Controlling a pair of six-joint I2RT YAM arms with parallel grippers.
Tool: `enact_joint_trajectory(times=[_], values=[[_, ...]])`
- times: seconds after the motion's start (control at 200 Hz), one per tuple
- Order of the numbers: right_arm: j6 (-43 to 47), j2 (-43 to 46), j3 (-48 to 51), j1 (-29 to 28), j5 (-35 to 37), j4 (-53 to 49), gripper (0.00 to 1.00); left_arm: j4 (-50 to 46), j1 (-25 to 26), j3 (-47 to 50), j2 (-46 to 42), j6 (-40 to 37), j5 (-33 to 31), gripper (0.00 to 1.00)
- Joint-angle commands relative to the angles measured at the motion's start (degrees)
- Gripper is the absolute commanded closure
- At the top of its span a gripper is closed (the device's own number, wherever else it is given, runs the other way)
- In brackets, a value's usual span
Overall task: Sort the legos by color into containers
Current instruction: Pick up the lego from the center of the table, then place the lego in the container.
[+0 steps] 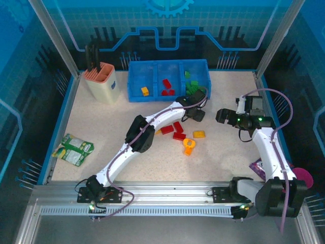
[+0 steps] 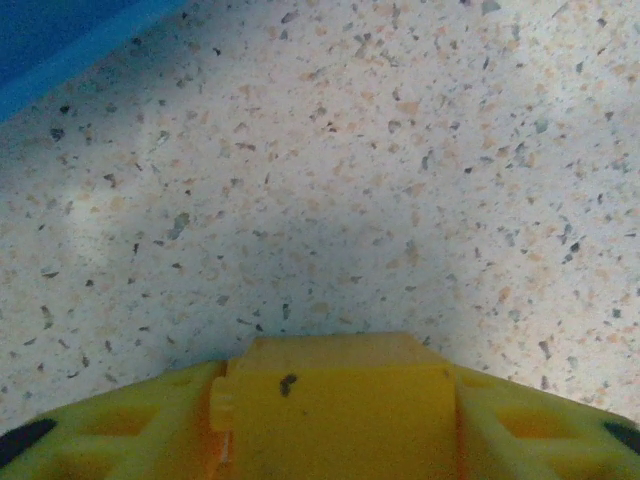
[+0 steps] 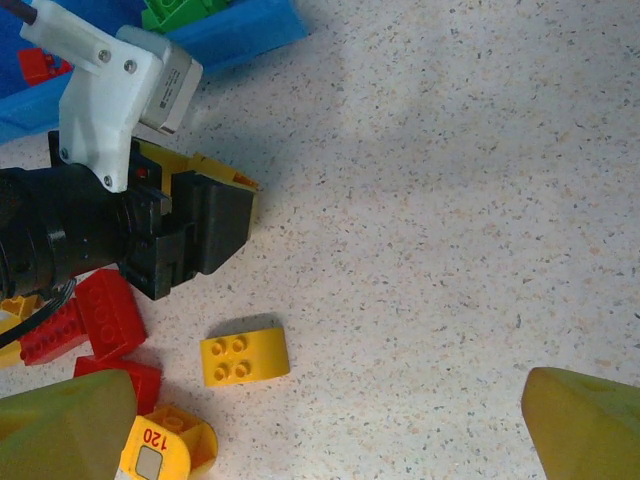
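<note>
The blue tray (image 1: 169, 95) of containers stands at the back, with a yellow lego (image 1: 144, 91) in its left compartment, red legos (image 1: 166, 84) in the middle and green legos (image 1: 192, 86) in the right. My left gripper (image 1: 197, 115) is low over the table just in front of the tray, closing on a yellow lego (image 2: 340, 380) that fills the gap between its fingers (image 2: 110, 425). My right gripper (image 3: 320, 440) hovers open to its right, holding nothing. Red legos (image 1: 177, 131), a yellow one (image 3: 245, 350) and orange pieces (image 1: 188, 147) lie loose on the table.
A cream-and-salmon utensil holder (image 1: 101, 81) stands left of the tray. A green-and-white snack packet (image 1: 74, 149) lies near the left wall. A purple item (image 1: 256, 166) and a magenta disc (image 1: 304, 178) sit by the right arm's base. Blue walls ring the table.
</note>
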State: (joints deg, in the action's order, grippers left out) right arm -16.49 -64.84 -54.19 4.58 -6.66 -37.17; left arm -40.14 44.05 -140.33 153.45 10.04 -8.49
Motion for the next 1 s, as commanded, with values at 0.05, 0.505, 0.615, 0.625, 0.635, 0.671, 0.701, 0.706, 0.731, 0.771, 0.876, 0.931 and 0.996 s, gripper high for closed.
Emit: enact_joint_trajectory(times=[0.05,0.505,0.615,0.625,0.635,0.671,0.701,0.706,0.731,0.771,0.876,0.931,0.996], values=[[0.6,-0.6,0.4,1.0,-1.2,1.0,0.00,-0.8,0.4,-1.8,2.1,0.7,2.1,0.57],[0.3,1.1,2.9,1.3,-1.4,3.6,0.00,16.3,-2.1,37.6,-32.3,6.0,0.3,0.67],[-0.2,-0.3,3.5,1.1,-2.4,4.7,0.01,17.1,-5.8,44.3,-42.0,5.3,-2.2,0.67],[-0.3,-0.5,3.5,1.1,-2.4,4.8,0.01,17.1,-6.2,44.5,-42.8,5.2,-2.6,0.67],[-0.3,-0.6,3.5,1.1,-2.5,5.0,0.01,17.1,-6.5,45.0,-43.5,5.0,-2.9,0.67],[-0.6,-1.0,3.5,1.0,-2.6,5.4,0.01,17.1,-8.2,46.2,-45.6,4.4,-3.9,0.67],[-0.8,-1.3,5.0,0.9,-2.7,6.0,0.01,17.3,-9.7,47.2,-47.1,3.8,-5.0,0.67],[-0.8,-1.3,5.1,0.9,-2.8,6.0,0.01,17.4,-9.9,47.3,-47.2,3.7,-5.0,0.67],[-1.0,-1.6,5.3,0.8,-3.0,6.3,0.01,17.6,-11.3,48.1,-48.3,3.4,-5.8,0.67],[-1.2,-2.0,5.4,0.6,-3.2,6.6,0.01,18.2,-13.4,49.0,-49.2,3.2,-6.3,0.67],[-1.1,-3.5,5.4,-0.4,-3.6,7.1,0.01,21.1,-18.7,50.8,-49.3,3.5,-7.3,0.67],[-0.7,-4.3,4.9,-1.1,-3.1,6.8,0.01,22.7,-20.8,50.8,-48.3,4.3,-8.0,0.67],[-0.3,-5.1,4.4,-2.0,-2.0,6.3,0.01,23.5,-22.8,49.4,-45.9,5.7,-7.7,0.67]])
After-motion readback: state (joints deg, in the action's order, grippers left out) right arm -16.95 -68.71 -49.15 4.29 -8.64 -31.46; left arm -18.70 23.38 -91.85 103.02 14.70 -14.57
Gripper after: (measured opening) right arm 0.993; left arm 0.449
